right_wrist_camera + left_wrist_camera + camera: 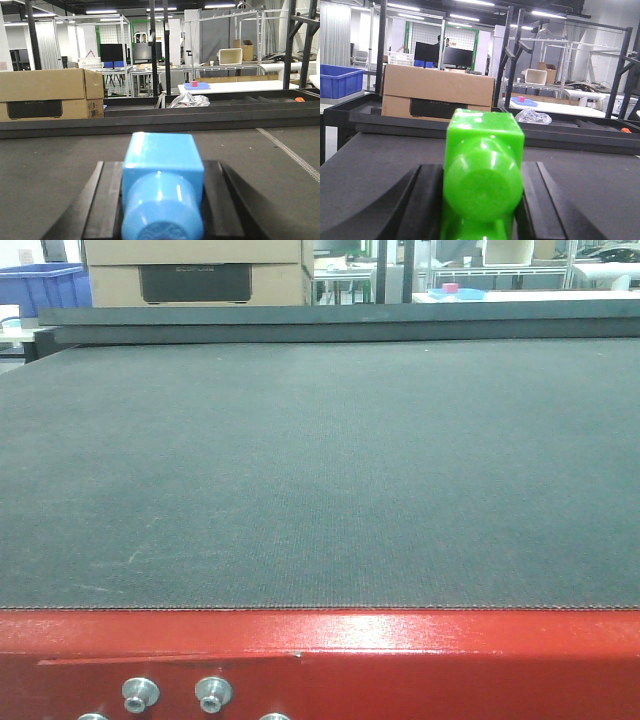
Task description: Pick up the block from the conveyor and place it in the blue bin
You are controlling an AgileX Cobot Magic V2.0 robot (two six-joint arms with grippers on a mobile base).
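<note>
Front view: you see the conveyor (pixel 320 470) belt above its red frame (pixel 420 650); the blue bin (pixel 40 285) sits far left, beyond it. Left wrist: your left gripper (pixel 482 170) has its fingers (pixel 422 205) clamped on the green block (pixel 485 135), one each side. Right wrist: right gripper (pixel 162 172) pinches the blue block (pixel 162 152) the same way, over the belt.

Glossy green plastic block (pixel 483 150) clamped between 2 black fingers (pixel 427 200) of left gripper (pixel 482 170), dark grey conveyor belt (pixel 365 165) beneath. Brown cardboard box (pixel 437 90) behind; blue plastic bin (pixel 339 80) far left.
</note>
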